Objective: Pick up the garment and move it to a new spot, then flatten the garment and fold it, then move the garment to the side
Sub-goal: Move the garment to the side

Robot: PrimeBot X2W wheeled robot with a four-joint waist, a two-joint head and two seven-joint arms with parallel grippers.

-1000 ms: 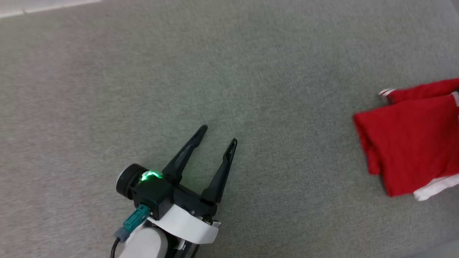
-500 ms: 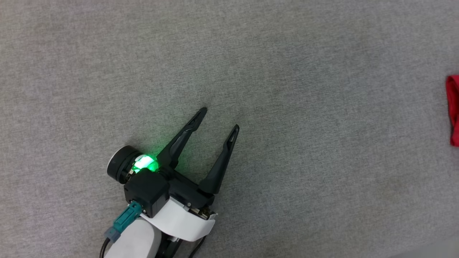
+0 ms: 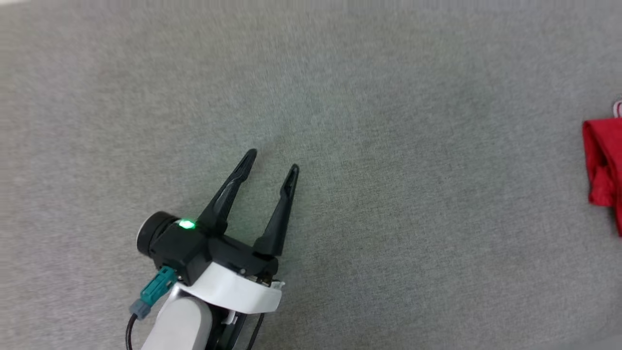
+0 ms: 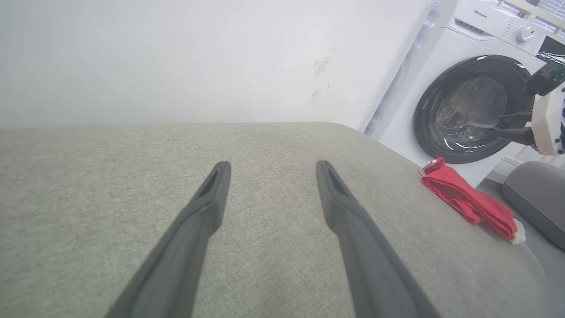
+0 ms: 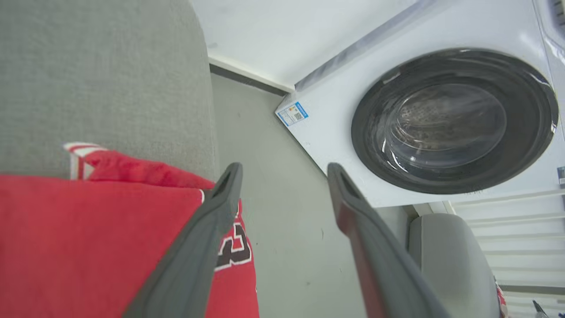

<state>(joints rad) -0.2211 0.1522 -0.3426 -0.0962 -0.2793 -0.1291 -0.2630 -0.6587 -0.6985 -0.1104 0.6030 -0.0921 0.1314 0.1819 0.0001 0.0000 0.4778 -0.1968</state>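
Hovering with spread fingers over the folded garment [image 3: 600, 160] at the side of the grey padded surface [image 3: 388, 146].
A white washing machine [image 5: 450, 119] stands beyond the surface's edge, upper right of the right wrist view. The garment, a flat red bundle, lies at the far right edge of the head view; in the right wrist view its numbered corner seems to hang past the surface's edge. The right gripper [image 5: 284, 168] hovers by that corner, fingers apart, nothing between them. The left gripper [image 3: 271, 162], lower left of centre, is likewise spread and empty, well apart from the cloth. The move aside looks about finished: lift the right arm straight away so no finger snags a fold, and check the overhanging corner won't drag the bundle off.
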